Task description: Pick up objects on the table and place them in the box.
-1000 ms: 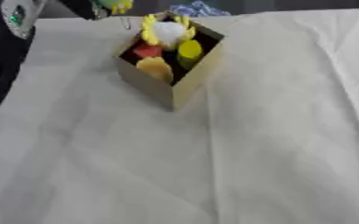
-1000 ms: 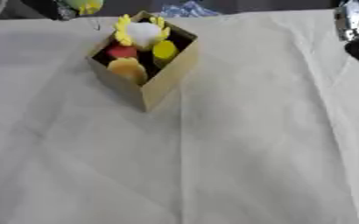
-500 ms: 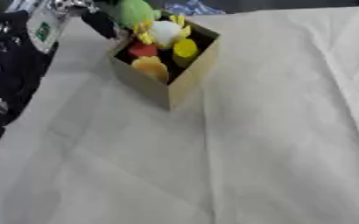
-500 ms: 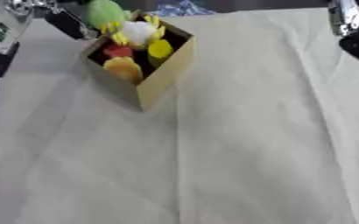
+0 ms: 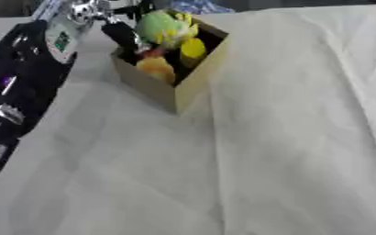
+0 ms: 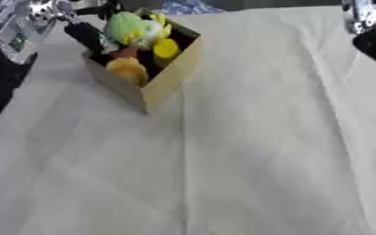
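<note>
At the far left of the bench point(image 5: 247, 151), by the box:
Left hand: the left hand point(image 5: 123, 33) is seen at the box's far-left corner; it comes in from the upper left on a black and silver arm.
Green object: a light green, rounded object point(image 5: 161, 27) lies over the open top of the box point(image 5: 190, 82), just beside the dark fingers, on their right.
Grip: the picture is blurred here, so it cannot be told whether the fingers are closed round the green object or only touch it.
Box contents: a yellow piece point(image 5: 194, 47) and an orange, rounded piece point(image 5: 157, 69) are seen inside; a small red part just behind the orange piece is hard to make out.
Box direction: the box is turned so that one corner points toward the camera.
Green object direction: no clear long axis can be told.
Right hand: only a dark and silver part is seen at the upper right edge of the right eye view point(image 6: 372, 27); its fingers are cut off.
Cover: the bench is covered with a white creased cloth.
</note>
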### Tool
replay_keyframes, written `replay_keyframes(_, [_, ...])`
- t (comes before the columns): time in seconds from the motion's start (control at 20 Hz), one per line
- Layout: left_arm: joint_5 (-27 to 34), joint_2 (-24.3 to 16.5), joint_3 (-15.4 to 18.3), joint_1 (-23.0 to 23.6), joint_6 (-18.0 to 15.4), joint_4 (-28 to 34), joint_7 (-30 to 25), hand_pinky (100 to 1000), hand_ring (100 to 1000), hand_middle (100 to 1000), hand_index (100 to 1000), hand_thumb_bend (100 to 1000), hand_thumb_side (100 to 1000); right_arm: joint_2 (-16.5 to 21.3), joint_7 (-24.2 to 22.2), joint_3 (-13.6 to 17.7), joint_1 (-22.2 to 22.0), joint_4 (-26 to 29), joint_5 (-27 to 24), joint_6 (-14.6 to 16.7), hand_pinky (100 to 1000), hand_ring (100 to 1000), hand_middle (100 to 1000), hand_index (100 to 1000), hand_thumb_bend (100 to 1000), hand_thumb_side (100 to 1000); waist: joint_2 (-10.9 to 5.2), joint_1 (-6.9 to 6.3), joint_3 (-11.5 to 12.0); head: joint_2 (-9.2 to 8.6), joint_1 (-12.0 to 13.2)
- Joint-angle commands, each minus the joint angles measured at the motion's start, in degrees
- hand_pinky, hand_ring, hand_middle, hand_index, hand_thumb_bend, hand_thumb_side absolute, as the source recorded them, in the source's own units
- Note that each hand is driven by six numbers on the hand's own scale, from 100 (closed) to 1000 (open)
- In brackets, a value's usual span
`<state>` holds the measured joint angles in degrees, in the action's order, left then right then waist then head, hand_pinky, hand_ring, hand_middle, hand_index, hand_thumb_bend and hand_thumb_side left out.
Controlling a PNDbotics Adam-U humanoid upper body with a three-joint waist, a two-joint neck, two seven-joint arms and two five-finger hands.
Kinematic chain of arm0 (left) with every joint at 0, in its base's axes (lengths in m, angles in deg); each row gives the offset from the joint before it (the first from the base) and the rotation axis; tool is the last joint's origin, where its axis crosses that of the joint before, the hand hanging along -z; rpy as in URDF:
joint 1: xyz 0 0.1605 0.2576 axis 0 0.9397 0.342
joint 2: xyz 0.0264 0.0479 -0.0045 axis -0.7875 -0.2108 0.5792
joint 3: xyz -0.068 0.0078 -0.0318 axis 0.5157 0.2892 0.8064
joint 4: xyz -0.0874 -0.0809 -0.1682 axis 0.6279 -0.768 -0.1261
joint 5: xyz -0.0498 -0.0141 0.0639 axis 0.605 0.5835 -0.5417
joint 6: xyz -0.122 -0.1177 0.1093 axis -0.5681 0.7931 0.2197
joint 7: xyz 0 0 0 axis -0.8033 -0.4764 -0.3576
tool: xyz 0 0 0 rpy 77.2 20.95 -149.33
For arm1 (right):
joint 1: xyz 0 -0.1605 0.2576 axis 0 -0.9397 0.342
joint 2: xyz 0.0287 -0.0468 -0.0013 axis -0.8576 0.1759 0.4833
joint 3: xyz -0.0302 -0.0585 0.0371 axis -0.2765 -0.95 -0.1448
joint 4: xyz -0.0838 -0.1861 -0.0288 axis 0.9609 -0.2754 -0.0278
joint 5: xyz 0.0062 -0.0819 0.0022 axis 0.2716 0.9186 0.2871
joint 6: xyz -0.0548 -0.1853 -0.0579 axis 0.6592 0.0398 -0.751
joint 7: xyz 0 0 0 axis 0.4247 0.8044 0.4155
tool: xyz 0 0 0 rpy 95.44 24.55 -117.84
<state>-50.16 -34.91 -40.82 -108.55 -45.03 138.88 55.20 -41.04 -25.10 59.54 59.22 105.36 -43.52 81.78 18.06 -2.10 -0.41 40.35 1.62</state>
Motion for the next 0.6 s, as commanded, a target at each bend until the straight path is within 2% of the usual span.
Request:
replay_keyframes(0.05, [-1.15, -0.79, -0.10, -0.96, 0.06, 0.28, -1.73, 868, 865, 879, 933, 632, 599, 0.64, 0.01, 0.46, 0.78, 0.87, -0.47, -0.06, 953, 728, 664, 804, 100, 519, -1.66, 0.22, -0.10, 0.34, -0.18])
replay_keyframes(0.1, [-1.87, -0.87, -0.08, -1.03, 0.03, 0.41, -1.94, 873, 868, 879, 938, 684, 587, 0.58, 0.03, 0.47, 0.74, 0.87, -0.50, -0.08, 953, 728, 664, 804, 100, 521, -1.73, 0.22, -0.06, 0.38, -0.19])
replay_keyframes(0.2, [-3.39, -1.01, 0.10, -1.15, -0.08, 1.06, -1.93, 874, 867, 872, 937, 723, 542, 0.49, -0.02, 0.40, 0.67, 0.87, -0.54, -0.13, 953, 728, 664, 803, 100, 521, -1.89, 0.23, 0.07, 0.50, -0.22])
replay_keyframes(0.4, [-4.98, -1.20, 0.82, -1.34, -0.41, 2.67, -1.44, 874, 865, 870, 935, 744, 503, 0.41, 0.00, 0.35, 0.72, 0.87, -0.69, -0.11, 953, 728, 664, 802, 100, 522, -2.28, 0.22, 0.43, 1.00, -0.64])
replay_keyframes(0.45, [-5.08, -1.21, 0.93, -1.35, -0.46, 3.01, -1.30, 867, 859, 862, 931, 699, 538, 0.38, -0.02, 0.30, 0.79, 0.87, -0.74, -0.09, 953, 728, 664, 802, 100, 522, -2.39, 0.22, 0.49, 1.13, -0.70])
replay_keyframes(0.5, [-5.08, -1.27, 1.17, -1.33, -0.39, 3.63, -0.89, 852, 840, 836, 912, 531, 639, 0.33, -0.06, 0.24, 0.88, 0.87, -0.80, -0.06, 952, 729, 664, 802, 100, 544, -2.52, 0.24, 0.57, 1.26, -0.77])
replay_keyframes(0.55, [-5.20, -1.45, 1.68, -1.36, -0.13, 4.53, -0.32, 841, 824, 815, 893, 556, 520, 0.28, -0.10, 0.20, 0.97, 0.87, -0.85, -0.01, 952, 729, 665, 802, 100, 522, -2.65, 0.28, 0.66, 1.40, -0.88])
replay_keyframes(0.6, [-5.39, -1.71, 2.48, -1.41, 0.26, 5.65, 0.38, 831, 807, 795, 874, 519, 523, 0.24, -0.15, 0.16, 1.05, 0.87, -0.89, 0.01, 952, 729, 665, 802, 100, 522, -2.77, 0.32, 0.76, 1.53, -1.00])
